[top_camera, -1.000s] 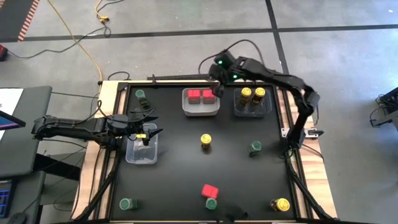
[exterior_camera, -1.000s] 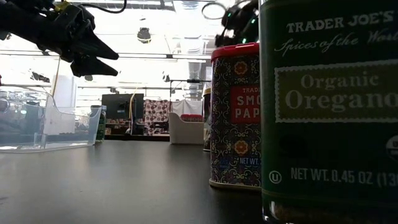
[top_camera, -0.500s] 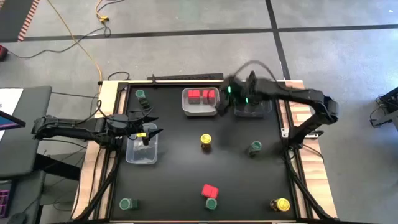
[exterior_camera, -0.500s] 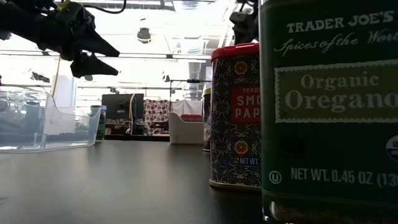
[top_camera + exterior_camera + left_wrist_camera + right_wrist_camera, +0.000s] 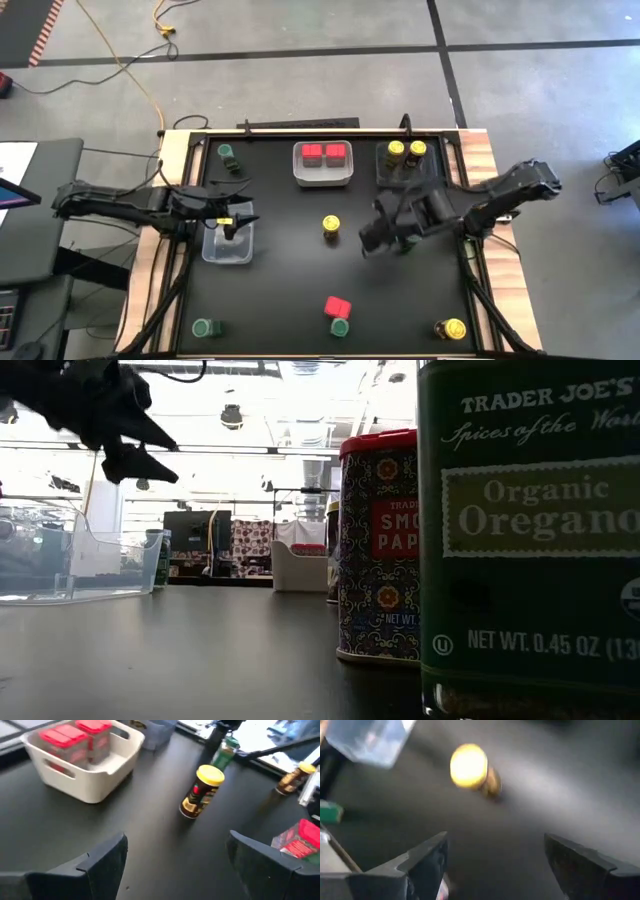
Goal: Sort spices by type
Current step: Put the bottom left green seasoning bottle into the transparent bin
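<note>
We see a robotics lab or workshop: a bare concrete floor point(image 5: 300, 30) marked with tape lines, a yellow cable point(image 5: 135, 70) trailing at upper left, ceiling lights point(image 5: 232, 417) beyond the counter point(image 5: 290, 270).

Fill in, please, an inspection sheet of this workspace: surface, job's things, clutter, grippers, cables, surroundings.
Surface: black table, wooden edges.
Job's things: two red boxes in the white tray; two yellow-lidded jars in a clear tray at the back right. Loose: yellow jar at centre, another front right; red box with a green jar in front; green jars front left and back left.
Clutter: nothing seen.
Grippers: left gripper over the empty clear tray, jaws open, empty; right gripper right of centre, jaws open, empty.
Cables: yellow cable on the floor.
Surroundings: grey floor.
</note>
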{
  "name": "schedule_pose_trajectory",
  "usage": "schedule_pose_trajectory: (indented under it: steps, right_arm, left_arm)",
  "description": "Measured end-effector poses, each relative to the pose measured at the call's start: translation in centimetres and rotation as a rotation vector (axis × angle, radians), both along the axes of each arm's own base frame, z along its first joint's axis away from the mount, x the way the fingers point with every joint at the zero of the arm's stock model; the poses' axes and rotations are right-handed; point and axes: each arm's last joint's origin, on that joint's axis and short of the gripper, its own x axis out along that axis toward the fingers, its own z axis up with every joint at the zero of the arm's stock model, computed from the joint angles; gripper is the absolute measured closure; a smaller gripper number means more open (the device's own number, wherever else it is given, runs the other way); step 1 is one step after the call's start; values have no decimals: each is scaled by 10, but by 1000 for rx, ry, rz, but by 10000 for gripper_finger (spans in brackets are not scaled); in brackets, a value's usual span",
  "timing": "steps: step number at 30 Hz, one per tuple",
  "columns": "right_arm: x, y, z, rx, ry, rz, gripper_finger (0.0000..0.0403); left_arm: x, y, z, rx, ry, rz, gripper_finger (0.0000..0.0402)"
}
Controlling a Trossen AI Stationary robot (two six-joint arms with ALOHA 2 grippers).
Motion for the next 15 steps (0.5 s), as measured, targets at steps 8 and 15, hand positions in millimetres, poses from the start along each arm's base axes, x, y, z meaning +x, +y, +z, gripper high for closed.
schedule_pose_trajectory:
  steps: [8, 15]
  right_arm:
    - [-29, 42, -11, -34, 114, -35, 53]
    - [-52, 61, -14, -103, 203, 59, 53]
  left_arm:
    - [8, -15, 41, -74, 146, 72, 82]
    - [49, -49, 52, -163, 279, 132, 82]
